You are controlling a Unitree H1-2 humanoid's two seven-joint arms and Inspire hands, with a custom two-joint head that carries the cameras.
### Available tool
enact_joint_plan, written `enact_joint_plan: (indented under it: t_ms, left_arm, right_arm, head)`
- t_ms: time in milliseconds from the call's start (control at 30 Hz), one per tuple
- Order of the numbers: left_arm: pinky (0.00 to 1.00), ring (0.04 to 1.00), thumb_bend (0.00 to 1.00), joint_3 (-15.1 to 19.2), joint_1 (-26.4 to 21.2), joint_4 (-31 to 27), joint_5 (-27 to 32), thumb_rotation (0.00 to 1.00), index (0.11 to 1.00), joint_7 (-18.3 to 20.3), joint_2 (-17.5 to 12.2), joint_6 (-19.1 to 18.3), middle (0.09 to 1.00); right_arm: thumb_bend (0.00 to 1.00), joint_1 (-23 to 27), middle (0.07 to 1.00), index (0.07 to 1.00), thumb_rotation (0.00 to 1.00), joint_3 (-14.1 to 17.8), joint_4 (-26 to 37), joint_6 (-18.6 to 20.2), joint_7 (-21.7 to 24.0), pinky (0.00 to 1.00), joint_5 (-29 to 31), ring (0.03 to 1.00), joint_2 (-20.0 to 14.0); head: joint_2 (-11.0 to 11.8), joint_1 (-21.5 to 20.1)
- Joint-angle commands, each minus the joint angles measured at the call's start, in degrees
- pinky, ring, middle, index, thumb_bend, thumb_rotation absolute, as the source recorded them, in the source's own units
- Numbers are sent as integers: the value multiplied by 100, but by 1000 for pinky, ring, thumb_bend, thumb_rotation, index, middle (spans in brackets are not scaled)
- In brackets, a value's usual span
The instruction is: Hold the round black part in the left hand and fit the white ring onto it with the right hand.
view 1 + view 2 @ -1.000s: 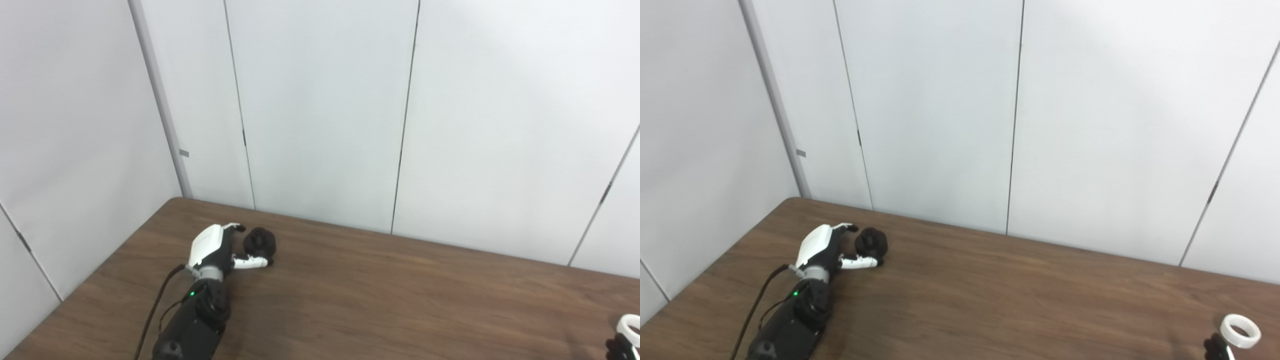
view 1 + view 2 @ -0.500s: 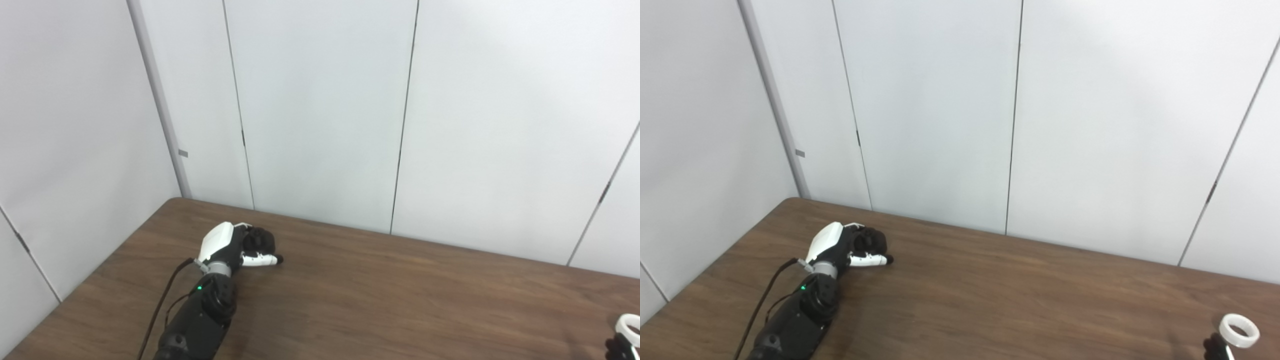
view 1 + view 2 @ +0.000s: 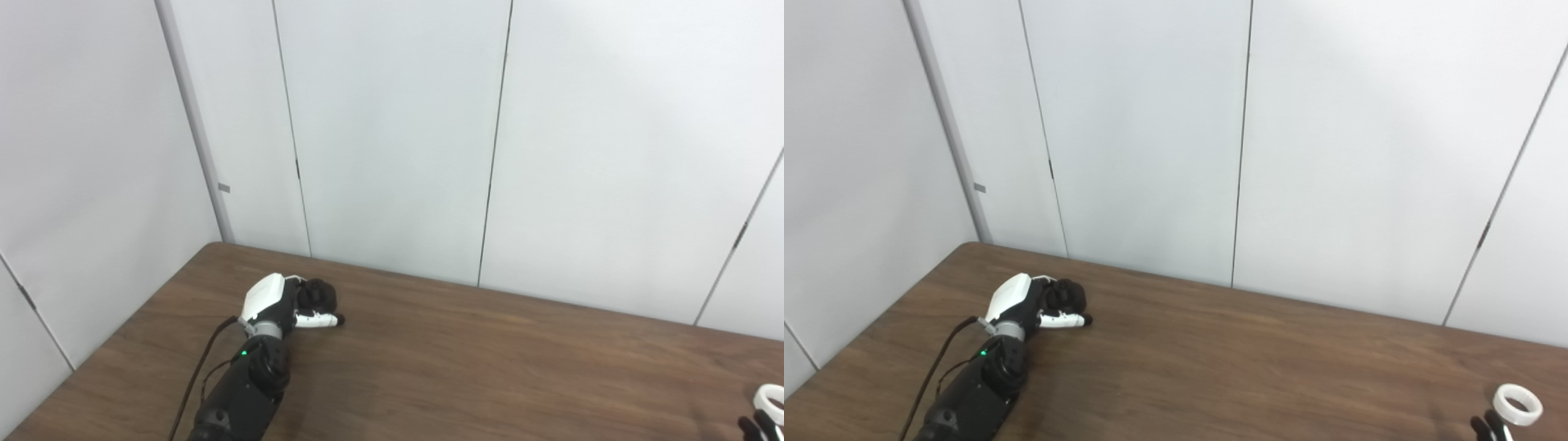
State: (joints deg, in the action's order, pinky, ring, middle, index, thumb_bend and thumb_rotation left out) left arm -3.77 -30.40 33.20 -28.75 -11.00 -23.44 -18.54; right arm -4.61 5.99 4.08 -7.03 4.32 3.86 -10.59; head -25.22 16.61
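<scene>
**Black part gripped at far left, ring waiting at far right**

The left hand sits in the lower left of the frame, low over the brown surface, with its fingers curled around the round black part. The part shows as a dark lump just beyond the white back of the hand, and the thumb reaches across below it. The part appears to rest on or just above the surface; which one cannot be told from these views.

The white ring is at the lower right corner of the frame, well apart from the black part, with almost the full width of the surface between them. Only the dark fingertips of the right hand show at the bottom edge, just beside and below the ring. They look close to it or touching it, but whether they hold it cannot be told, since most of the hand is cut off.

The relation that matters is this wide gap: the ring lies far to the right of the part, along a line running across the frame. In my judgement the grasp on the part is about done, and the 2 hands must next come together toward the middle, with the ring's opening turned to face the part.
</scene>
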Motion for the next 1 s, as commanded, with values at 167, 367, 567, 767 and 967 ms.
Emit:
enact_joint_plan:
  t_ms: [167,367,567,767,967]
  left_arm:
    - [1000,955,927,29,-242,-153,-115,272,749,-202,-233,-95,889]
    - [1000,948,926,28,-248,-136,-110,259,736,-225,-221,-104,880]
    - [1000,936,897,24,-265,-84,-81,232,684,-271,-207,-9,856]
    - [1000,894,532,56,-228,-162,51,60,486,-282,-194,253,767]
    - [1000,879,522,-56,-221,-224,-119,48,483,-382,-200,253,750]
  right_arm:
    - [470,-411,963,1000,1000,-17,-260,29,-22,1000,31,1000,118]
    - [470,-418,968,1000,1000,-15,-264,34,-12,1000,21,1000,96]
    - [486,-408,963,1000,1000,-6,-287,6,-25,1000,30,998,114]
    - [479,-422,965,1000,1000,-17,-272,54,-13,1000,18,1000,101]
    - [476,-413,969,1000,1000,-26,-309,-34,12,1000,37,990,101]
  head:
    - [-35,10]
    - [-39,24]
    - [-36,28]
    - [-36,40]
    - [-36,40]
